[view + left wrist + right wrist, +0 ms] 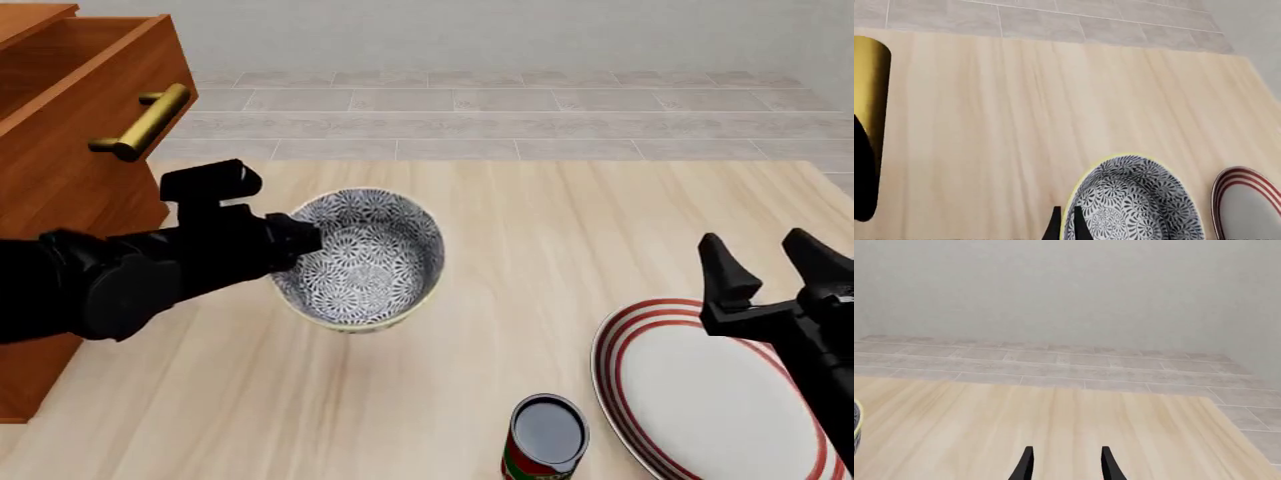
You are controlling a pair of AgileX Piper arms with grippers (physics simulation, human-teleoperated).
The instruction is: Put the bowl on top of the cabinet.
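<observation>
- Left of centre on the wooden table (561, 250): the bowl (363, 262), blue-grey floral inside and out, yellowish rim; it looks tilted, its opening turned toward the camera in the front view; whether its base touches the wood I cannot tell
- left gripper (304, 238) at the bowl's left rim; in the left wrist view two dark fingertips (1054, 226) stand close together on either side of the rim, so the jaws pinch the bowl's wall; black arm runs off to the left edge of the front view
- cabinet (67, 150), reddish-brown, at the far left; a drawer front juts out at the top with a brass bar handle (140, 122); the bowl sits beside it at table level, not on its top
- right gripper (774, 275) over the right side of the table, above the far edge of the plate (707, 400); jaws spread wide, nothing between them; same gap in the right wrist view (1066, 465)
- plate white with red rings, flat on the table, well apart from the bowl in the front view
- can (545, 440) with dark top and red-and-green label, near front edge, just beside the plate's left rim
- grey tiled floor (534, 110) beyond the table
</observation>
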